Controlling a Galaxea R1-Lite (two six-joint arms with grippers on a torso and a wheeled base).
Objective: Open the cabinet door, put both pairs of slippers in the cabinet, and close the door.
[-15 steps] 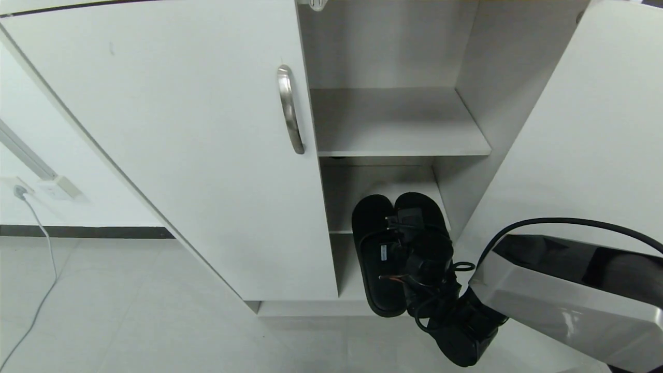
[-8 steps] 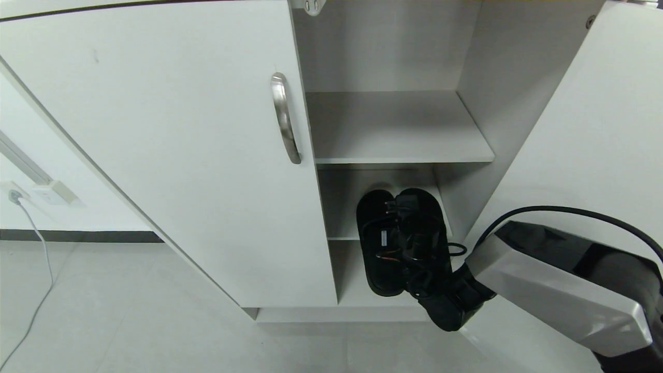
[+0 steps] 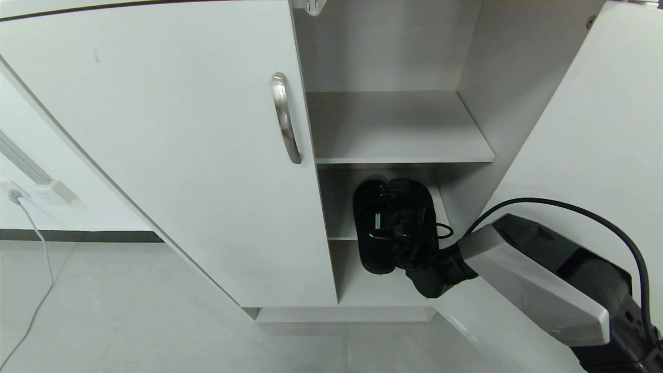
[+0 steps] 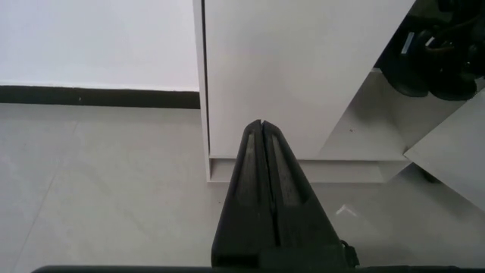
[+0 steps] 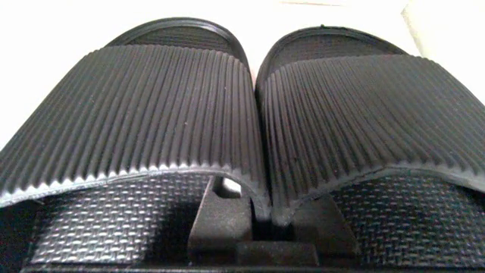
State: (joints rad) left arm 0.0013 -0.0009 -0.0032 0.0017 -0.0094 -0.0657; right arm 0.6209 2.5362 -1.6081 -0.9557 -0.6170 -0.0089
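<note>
Black slippers point(image 3: 374, 228) clamped by right hand point(image 5: 261, 227) | inside open cabinet point(image 3: 497, 77), below upper shelf point(image 3: 399, 124) | left hand point(image 4: 261, 133) closed

Right arm point(image 3: 523, 282) stretched forward and low, right gripper point(image 5: 261, 218) clamped on black slippers point(image 5: 151, 114); left gripper point(image 4: 261, 129) (fingers pressed together) pointing forward.

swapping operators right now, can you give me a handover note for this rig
Right gripper: shut on the black slippers, pinching both straps' inner edges.
Left gripper: shut, empty, low before the cabinet.
Slippers: partly inside the cabinet, at the lower shelf; resting or not, cannot tell.
Done: right door open.
Left: set pair down, release, stow the other pair, close the door.
</note>
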